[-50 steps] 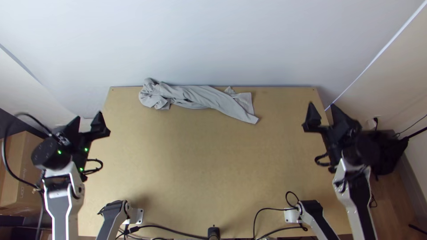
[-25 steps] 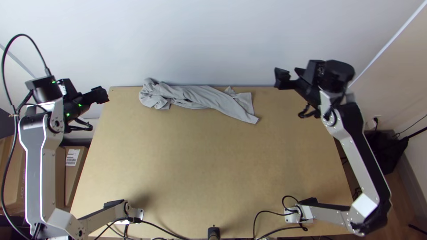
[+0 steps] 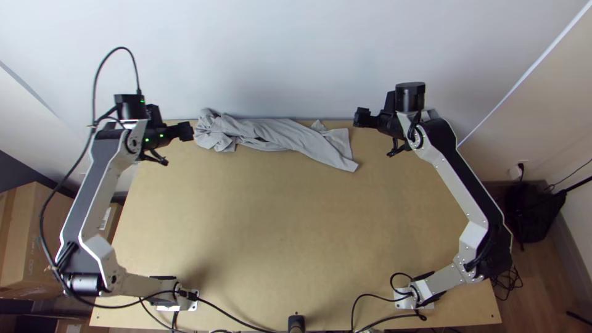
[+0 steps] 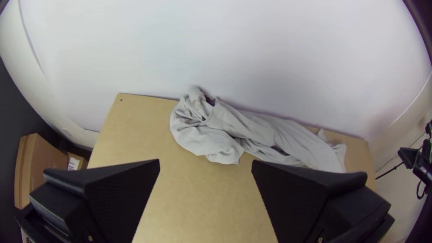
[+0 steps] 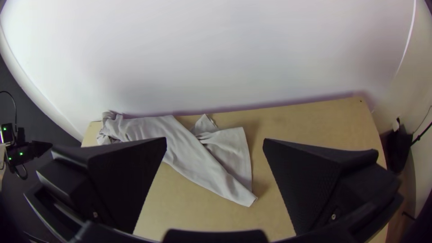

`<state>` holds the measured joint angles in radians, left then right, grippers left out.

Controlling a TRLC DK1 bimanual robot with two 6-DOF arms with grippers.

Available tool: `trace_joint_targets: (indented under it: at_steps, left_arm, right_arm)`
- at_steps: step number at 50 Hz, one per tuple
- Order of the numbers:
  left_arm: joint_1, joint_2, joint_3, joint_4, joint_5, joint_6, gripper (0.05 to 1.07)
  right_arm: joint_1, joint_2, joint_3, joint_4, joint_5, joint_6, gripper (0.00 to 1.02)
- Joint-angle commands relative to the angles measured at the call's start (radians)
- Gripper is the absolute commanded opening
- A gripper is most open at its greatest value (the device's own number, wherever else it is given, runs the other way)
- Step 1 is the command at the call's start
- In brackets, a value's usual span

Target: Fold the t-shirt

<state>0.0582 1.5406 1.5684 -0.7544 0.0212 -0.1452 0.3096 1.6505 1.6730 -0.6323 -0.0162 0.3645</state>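
Note:
A light grey t-shirt [image 3: 277,134] lies bunched in a long twisted strip along the table's far edge, its left end crumpled and its right end flatter. My left gripper [image 3: 185,131] is above the far left of the table, beside the crumpled end. My right gripper [image 3: 361,117] hangs past the flatter end at the far right. In the left wrist view, my left gripper [image 4: 205,168] is open with the shirt [image 4: 270,135] beyond its fingers. Wide apart, the fingers of my right gripper [image 5: 215,146] hold nothing in the right wrist view; the shirt [image 5: 193,157] lies below.
The bare wooden table [image 3: 277,234] stretches from the shirt to the arm bases. A pale wall [image 3: 296,55] rises behind its far edge. Cables [image 3: 234,317] run along the near edge, and cardboard boxes [image 3: 37,240] stand at the left.
Both arms have swung inward from the table's sides and up toward its far edge, the left gripper moving right and the right gripper moving left. The shirt lies as before.

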Motion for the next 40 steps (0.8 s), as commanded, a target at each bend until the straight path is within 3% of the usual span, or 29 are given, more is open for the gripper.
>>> trace_joint_targets:
  at_steps: [1, 12, 24, 40]
  left_arm:
    - [-0.027, 0.076, -0.010, 0.036, -0.001, 0.015, 1.03]
    - [-0.135, 0.236, 0.001, 0.138, -0.233, 0.016, 1.03]
    - [-0.184, 0.398, 0.053, 0.181, -0.230, -0.010, 1.03]
    - [-0.216, 0.550, 0.151, 0.184, -0.207, -0.034, 1.03]
  right_arm:
    - [-0.044, 0.025, 0.031, -0.037, -0.002, 0.057, 0.99]
    - [-0.102, 0.045, 0.017, -0.147, -0.008, 0.065, 0.99]
    - [-0.135, -0.017, -0.068, -0.144, -0.007, 0.065, 0.99]
    - [-0.132, -0.204, -0.314, 0.198, -0.007, 0.054, 0.99]
